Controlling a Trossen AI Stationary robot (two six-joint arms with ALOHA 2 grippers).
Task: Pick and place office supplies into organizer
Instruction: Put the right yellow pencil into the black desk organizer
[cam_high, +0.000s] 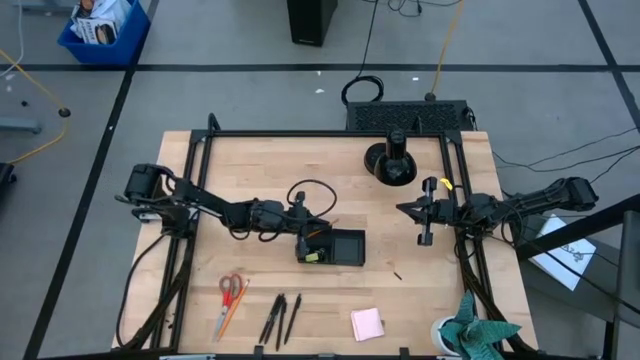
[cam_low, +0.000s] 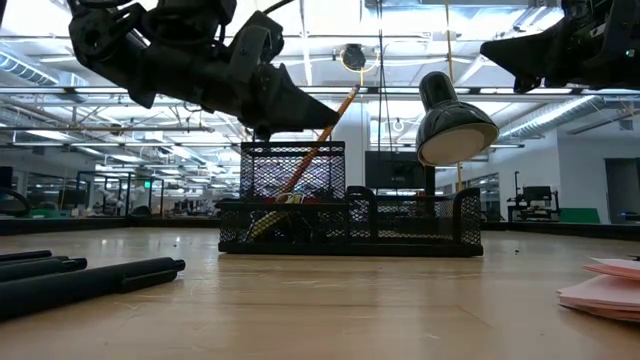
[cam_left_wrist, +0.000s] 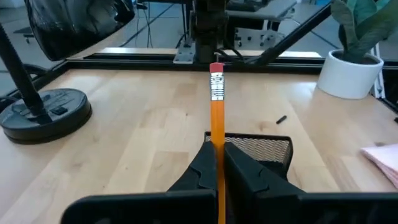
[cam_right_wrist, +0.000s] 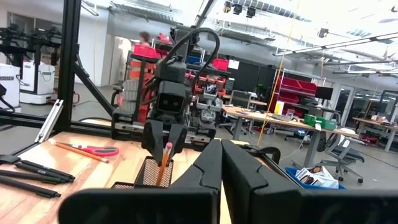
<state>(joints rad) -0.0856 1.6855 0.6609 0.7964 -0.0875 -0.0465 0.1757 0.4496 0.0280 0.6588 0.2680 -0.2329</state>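
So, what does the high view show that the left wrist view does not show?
Only the high view shows the red-handled scissors, the dark pens and the right gripper, waiting at the table's right side. Only the left wrist view shows the pencil's eraser end and metal band. Both show the left gripper shut on the orange pencil over the organizer, the pink sticky-note pad and the round black stand.
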